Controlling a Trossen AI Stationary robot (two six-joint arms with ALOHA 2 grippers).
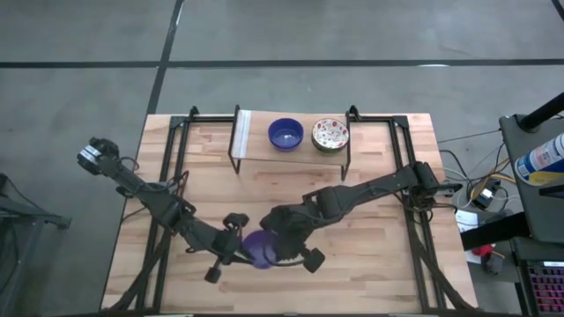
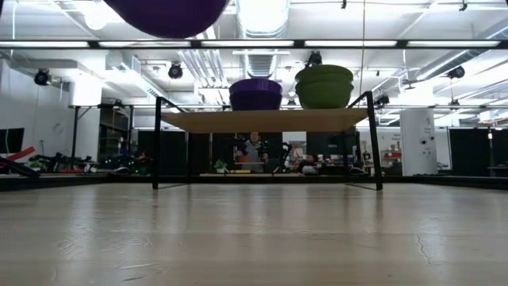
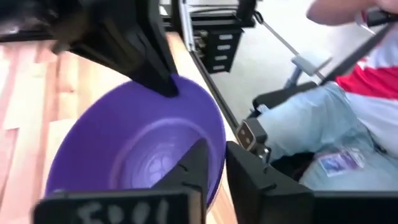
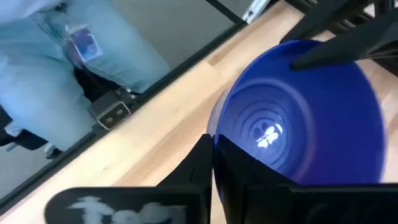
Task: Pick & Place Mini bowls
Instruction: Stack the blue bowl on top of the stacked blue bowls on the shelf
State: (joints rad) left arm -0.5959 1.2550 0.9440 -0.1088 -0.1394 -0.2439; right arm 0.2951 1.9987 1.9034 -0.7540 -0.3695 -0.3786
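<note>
Both grippers meet over the front middle of the table (image 1: 370,264). A blue mini bowl (image 1: 261,248) hangs between them, clear of the wood. The left gripper (image 3: 214,163) pinches its rim, one finger inside and one outside; the right gripper (image 4: 213,158) clamps the opposite rim likewise. On the raised shelf (image 1: 256,148) at the back sit a second blue bowl (image 1: 285,134) and a speckled bowl (image 1: 330,135), side by side, apart.

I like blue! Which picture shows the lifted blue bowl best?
The right wrist view: the blue bowl fills much of its right half, inside rings clear. The left wrist view has fingers covering part. The high view shows it small between left gripper and right gripper, both pinching its rim. The low view, only its underside.
</note>
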